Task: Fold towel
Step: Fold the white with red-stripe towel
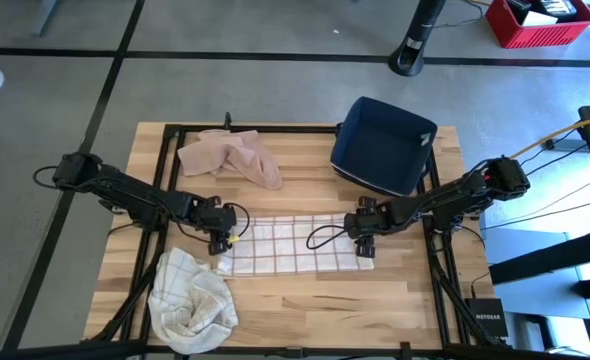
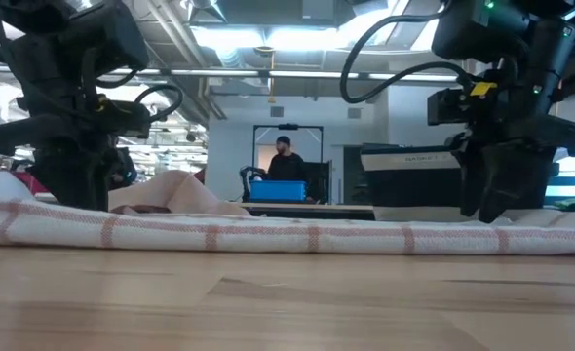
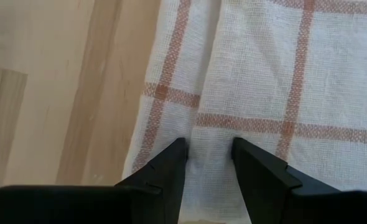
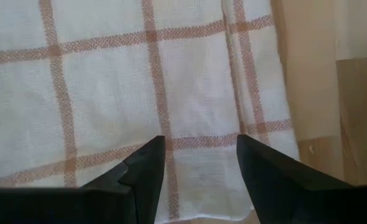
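A white towel (image 1: 290,245) with orange-brown checks lies flat as a long strip across the middle of the table. My left gripper (image 1: 222,240) points down over the towel's left end, open, with a low crease of cloth (image 3: 209,93) running away from between its fingertips. My right gripper (image 1: 363,240) points down over the towel's right end (image 4: 258,93), open, above flat cloth. In the low view both grippers (image 2: 78,195) (image 2: 502,205) reach down to the level of the towel (image 2: 287,234). My left gripper comes at the towel's left end (image 3: 171,93) from above, tips apart on either side of the crease. The towel's near edge hides the tips in the low view, so I cannot tell whether they touch. My right gripper stands the same way over the right end, touch unclear.
A pink cloth (image 1: 230,157) lies bunched at the far left of the table. A dark blue bin (image 1: 383,145) sits at the far right. A crumpled checked towel (image 1: 190,300) lies at the near left corner. Bare wood (image 1: 315,300) lies near the front edge. A person (image 2: 286,166) sits far behind.
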